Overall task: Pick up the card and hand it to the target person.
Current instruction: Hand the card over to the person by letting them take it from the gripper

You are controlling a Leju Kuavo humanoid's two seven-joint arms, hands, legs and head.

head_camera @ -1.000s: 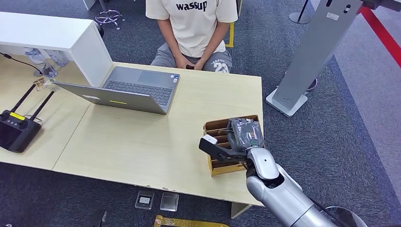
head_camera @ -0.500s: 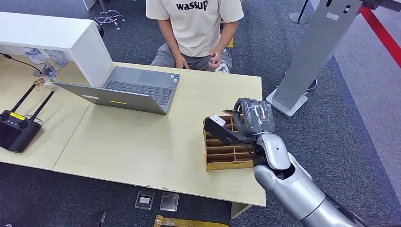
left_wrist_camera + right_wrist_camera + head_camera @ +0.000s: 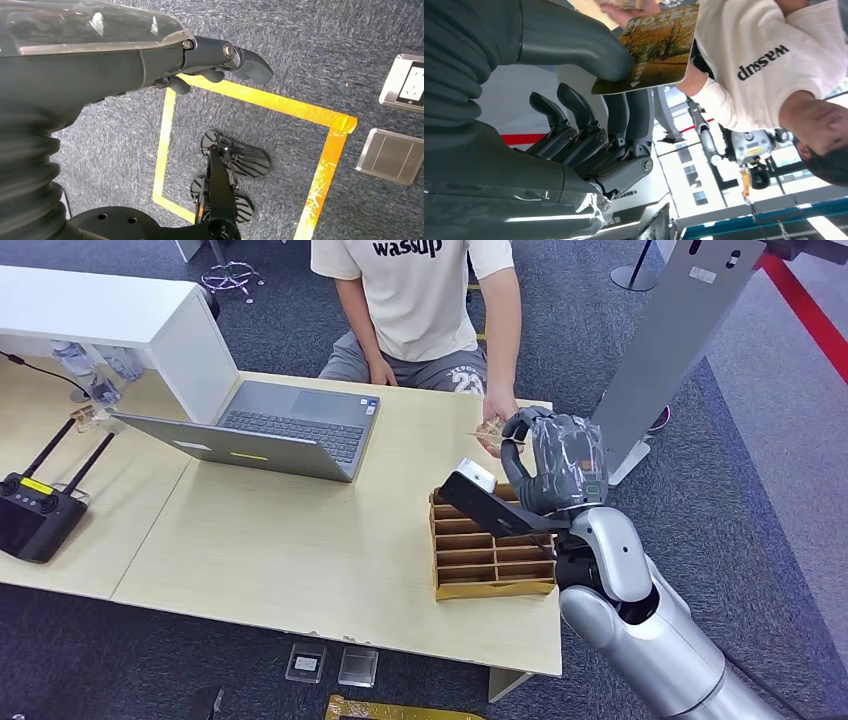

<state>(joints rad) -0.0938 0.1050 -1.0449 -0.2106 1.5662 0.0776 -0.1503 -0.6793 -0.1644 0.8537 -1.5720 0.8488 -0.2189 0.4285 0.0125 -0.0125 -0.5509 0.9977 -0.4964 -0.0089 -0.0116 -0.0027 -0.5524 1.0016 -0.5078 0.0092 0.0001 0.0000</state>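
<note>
My right hand [image 3: 555, 465] is raised above the far end of the wooden card box [image 3: 490, 555], stretched toward the seated person [image 3: 420, 290]. It pinches the card [image 3: 651, 47], a hotel card with an autumn-tree picture, between thumb and fingers. From the head view the card [image 3: 488, 432] appears edge-on, just beyond my fingers. The person's hand [image 3: 493, 420] is at the card's far end but does not touch it yet. My left hand [image 3: 220, 60] hangs over the carpeted floor and holds nothing.
The light wooden table [image 3: 300, 550] carries an open laptop [image 3: 270, 430] left of centre and a black remote controller [image 3: 35, 515] at the left edge. A white cabinet [image 3: 130, 320] stands behind the laptop. A grey stand [image 3: 660, 360] rises to the right of the table.
My right hand has lifted from the card box and carried the card forward toward the person. The person's hand has come up from the lap toward the card.
</note>
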